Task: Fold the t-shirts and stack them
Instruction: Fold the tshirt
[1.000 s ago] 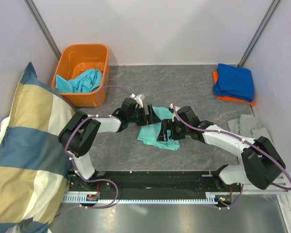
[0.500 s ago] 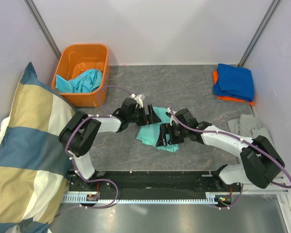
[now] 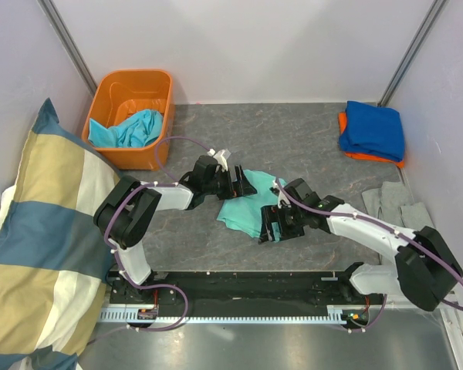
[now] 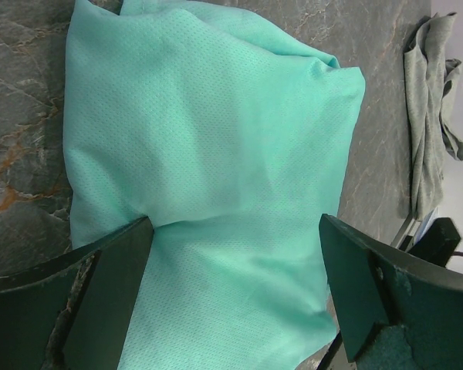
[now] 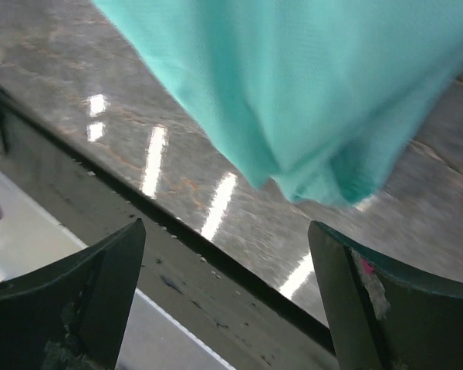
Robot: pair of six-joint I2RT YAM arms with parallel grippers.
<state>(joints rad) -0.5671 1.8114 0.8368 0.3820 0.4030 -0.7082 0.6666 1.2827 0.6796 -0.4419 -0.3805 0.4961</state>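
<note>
Left tool [image 4: 231, 258] gapes over mint t-shirt [image 4: 208, 131]; right tool [image 5: 224, 231] gapes at its edge.

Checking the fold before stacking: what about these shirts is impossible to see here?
Top view: left gripper and right gripper cover part of the mint t-shirt.
Right wrist view: blurred; that shirt runs off the top edge.
Top view: orange t-shirt mostly under the royal blue t-shirt.
Orange bin: turquoise shirts bunched, count unclear.

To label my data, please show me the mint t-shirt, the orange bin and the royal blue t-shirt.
mint t-shirt [image 3: 238, 208], top view, its left half.
orange bin [image 3: 135, 92], top view, inner far wall.
royal blue t-shirt [image 3: 373, 127], top view, its middle.
</note>
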